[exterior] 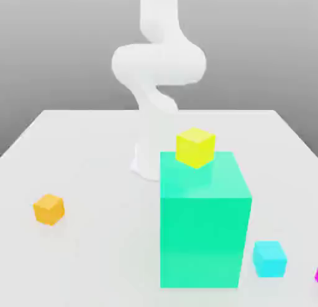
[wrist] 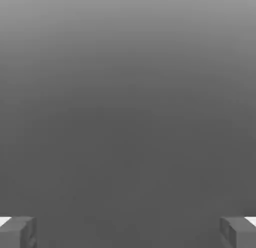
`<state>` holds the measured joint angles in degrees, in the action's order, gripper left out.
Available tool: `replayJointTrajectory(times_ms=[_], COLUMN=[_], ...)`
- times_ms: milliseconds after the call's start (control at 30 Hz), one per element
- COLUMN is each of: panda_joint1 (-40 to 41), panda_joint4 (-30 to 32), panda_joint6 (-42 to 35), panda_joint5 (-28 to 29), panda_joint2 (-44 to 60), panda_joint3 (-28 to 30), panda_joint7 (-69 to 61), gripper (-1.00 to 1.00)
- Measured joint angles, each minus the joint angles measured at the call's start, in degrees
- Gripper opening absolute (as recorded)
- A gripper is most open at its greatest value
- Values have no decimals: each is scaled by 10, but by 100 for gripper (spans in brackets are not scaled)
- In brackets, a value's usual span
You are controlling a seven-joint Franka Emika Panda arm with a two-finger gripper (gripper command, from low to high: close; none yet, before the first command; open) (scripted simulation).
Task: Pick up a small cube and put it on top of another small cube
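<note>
With the gripper (wrist: 128, 232) being held released and empty, the pink cube (exterior: 316, 275) at the exterior view's right edge is being cut off by the frame.

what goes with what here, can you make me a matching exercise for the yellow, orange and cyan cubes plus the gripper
Things:
1. yellow cube
2. orange cube
3. cyan cube
4. gripper

Places or states:
A. on the table beside the green block, on the exterior view's right
B. open, nothing between the fingers
C. on top of the green block
D. alone on the table, on the exterior view's left

Pairs: 1-C, 2-D, 3-A, 4-B
</note>
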<state>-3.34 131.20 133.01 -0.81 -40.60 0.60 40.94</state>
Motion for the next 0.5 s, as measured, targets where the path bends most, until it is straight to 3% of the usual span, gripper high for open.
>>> replayJointTrajectory(times_ms=[500], panda_joint1=[-155], panda_joint4=[-35], panda_joint6=[73], panda_joint5=[-50], panda_joint2=[316], panda_joint3=[-12], panda_joint7=[-295], gripper=[0])
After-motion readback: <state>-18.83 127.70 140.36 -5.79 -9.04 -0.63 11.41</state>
